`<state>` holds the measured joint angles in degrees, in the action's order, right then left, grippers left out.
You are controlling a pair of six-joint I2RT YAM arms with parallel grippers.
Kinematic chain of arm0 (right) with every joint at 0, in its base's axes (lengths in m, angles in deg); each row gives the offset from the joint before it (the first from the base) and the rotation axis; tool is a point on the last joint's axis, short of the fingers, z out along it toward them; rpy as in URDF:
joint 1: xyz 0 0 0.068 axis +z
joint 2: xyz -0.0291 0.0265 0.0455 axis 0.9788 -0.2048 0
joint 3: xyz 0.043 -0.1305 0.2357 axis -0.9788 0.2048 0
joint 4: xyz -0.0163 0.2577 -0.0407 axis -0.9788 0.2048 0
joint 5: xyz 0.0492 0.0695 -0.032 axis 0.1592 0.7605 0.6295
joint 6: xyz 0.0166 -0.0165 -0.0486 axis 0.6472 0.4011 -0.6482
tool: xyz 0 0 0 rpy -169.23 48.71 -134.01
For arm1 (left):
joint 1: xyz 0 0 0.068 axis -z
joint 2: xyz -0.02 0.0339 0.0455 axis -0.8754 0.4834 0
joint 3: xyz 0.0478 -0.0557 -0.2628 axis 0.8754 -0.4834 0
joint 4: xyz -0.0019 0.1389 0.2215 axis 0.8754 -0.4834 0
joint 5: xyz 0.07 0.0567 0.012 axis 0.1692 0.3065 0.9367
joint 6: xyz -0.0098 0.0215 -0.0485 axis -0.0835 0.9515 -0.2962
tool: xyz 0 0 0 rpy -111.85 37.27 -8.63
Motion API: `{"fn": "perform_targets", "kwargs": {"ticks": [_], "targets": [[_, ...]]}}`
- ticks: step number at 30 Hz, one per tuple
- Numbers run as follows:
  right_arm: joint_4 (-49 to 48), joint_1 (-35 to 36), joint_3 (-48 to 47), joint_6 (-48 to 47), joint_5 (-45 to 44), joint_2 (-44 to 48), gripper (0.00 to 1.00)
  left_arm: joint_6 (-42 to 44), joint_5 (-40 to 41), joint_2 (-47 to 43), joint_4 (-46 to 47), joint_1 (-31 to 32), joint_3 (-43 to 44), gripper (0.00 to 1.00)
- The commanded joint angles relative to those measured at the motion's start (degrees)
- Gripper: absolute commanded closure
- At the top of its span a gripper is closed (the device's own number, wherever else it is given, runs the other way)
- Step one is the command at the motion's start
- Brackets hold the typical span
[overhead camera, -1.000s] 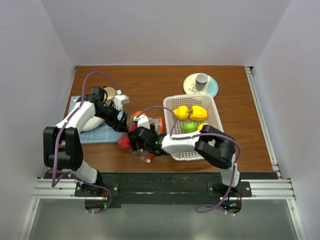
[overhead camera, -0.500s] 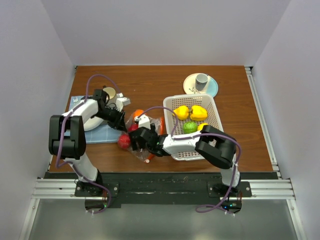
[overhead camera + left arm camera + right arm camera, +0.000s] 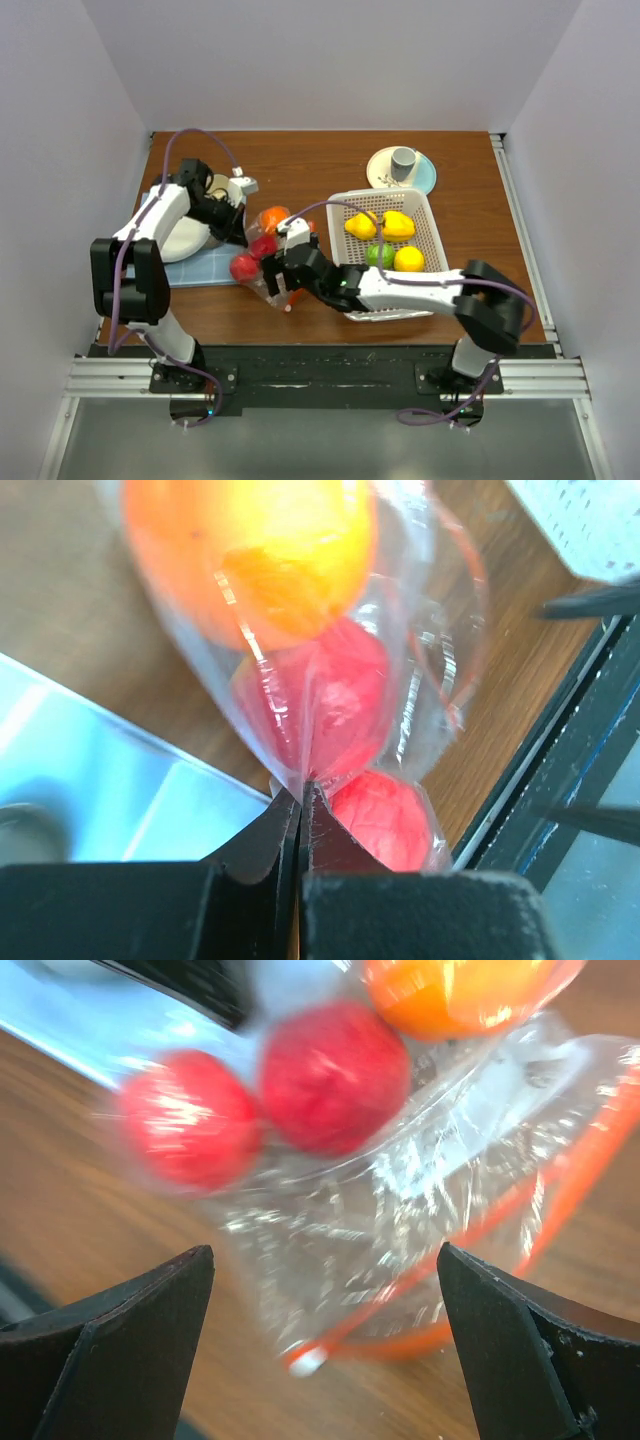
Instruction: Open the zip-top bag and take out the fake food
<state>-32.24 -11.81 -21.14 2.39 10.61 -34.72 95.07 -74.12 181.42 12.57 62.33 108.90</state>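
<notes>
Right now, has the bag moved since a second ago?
Yes. The zip-top bag shifted slightly away from the near table edge, toward the blue mat.

Brown wooden table [image 3: 300,165] with white basket [image 3: 385,193], round plate [image 3: 421,178] (grey cup [image 3: 403,160] atop), blue mat [image 3: 195,271], zip-top bag [image 3: 400,1200]
</notes>
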Motion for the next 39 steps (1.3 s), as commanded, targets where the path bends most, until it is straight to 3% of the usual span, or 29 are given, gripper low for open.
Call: {"fn": "perform_targets", "kwargs": {"ticks": [1, 11, 17, 19, 22, 26, 31, 33, 39], "targets": [[-3.61, 0.43, 2.43, -5.25, -0.18, 8.91, 0.02, -1.41, 0.43, -5.22, -5.40, -0.18, 7.40, 1.00], [-3.88, 1.39, 9.55, -3.76, -0.79, 9.89, 0.01, -3.08, 2.79, -10.50, -8.57, 2.98, 5.11, 1.00], [-4.05, 1.57, 9.03, -4.72, -2.11, 8.74, 0.01, -2.30, -0.01, -11.21, -18.75, 3.25, 24.85, 1.00], [-4.14, 1.57, 8.67, -4.81, -2.11, 8.31, 0.01, -2.30, -0.63, -11.12, -19.73, 3.16, 25.25, 1.00], [-4.41, 1.57, 8.59, -4.72, -1.59, 7.69, 0.01, -2.73, -0.20, -11.74, -15.00, 3.33, 15.26, 1.00], [-3.88, 1.75, 8.59, -5.51, -2.37, 6.55, 0.01, -1.69, 7.17, -11.30, -6.13, 2.72, 1.11, 1.00], [-3.18, 1.75, 9.64, -5.69, -5.27, 5.40, 0.01, -1.24, 11.67, -10.24, -2.07, 1.84, -4.64, 1.00], [-1.95, 1.83, 9.12, -5.69, -7.29, 4.00, 0.01, -1.33, 9.58, -10.24, -4.42, 1.67, -2.72, 1.00], [-3.35, 1.83, 9.46, -5.08, -8.09, 0.49, 0.01, -3.35, -0.36, -10.69, -14.27, 3.94, 14.76, 1.00]]}}
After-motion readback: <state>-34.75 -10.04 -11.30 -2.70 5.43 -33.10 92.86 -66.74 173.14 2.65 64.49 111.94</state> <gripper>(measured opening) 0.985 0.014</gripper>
